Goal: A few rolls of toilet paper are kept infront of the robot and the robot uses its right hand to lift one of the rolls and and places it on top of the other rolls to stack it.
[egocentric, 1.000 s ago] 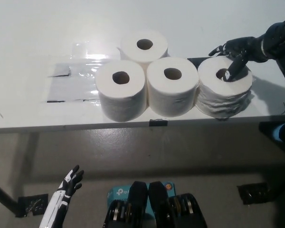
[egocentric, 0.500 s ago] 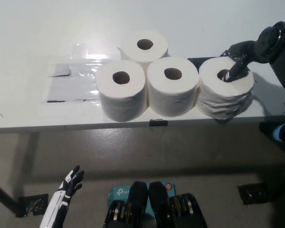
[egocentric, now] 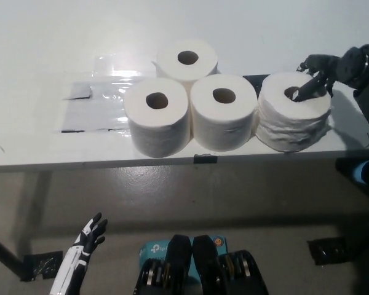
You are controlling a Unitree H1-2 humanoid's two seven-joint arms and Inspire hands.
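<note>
Start at the left. Your white left hand (egocentric: 89, 236) hangs low beside the worktop (egocentric: 43, 55), well below its edge. Its fingers are spread and it holds nothing. It sits in the same spot as a second ago, so it is just resting.

Next come three rolls that touch each other. There is the left front roll (egocentric: 157, 123), the back roll (egocentric: 187, 60) behind it, and the middle front roll (egocentric: 224, 120). None of them has moved. Left of them a clear plastic sheet (egocentric: 92, 98) lies flat on the worktop.

Now look at the right. The right roll (egocentric: 294, 117) stands just beside the middle front roll. Your black right hand (egocentric: 317, 74) is on top of it. A second ago the hand lay more over the roll. Now it has pulled back toward the right, and one finger is poked down into the hole. The other fingers curl around the far top edge. So the hand is pinching the roll's wall, from the hole to the outside.

The roll looks a tiny bit shifted, but it still rests on the worktop. I think you have your grip now. The lift comes next. Then you carry it left, onto the other three.
</note>
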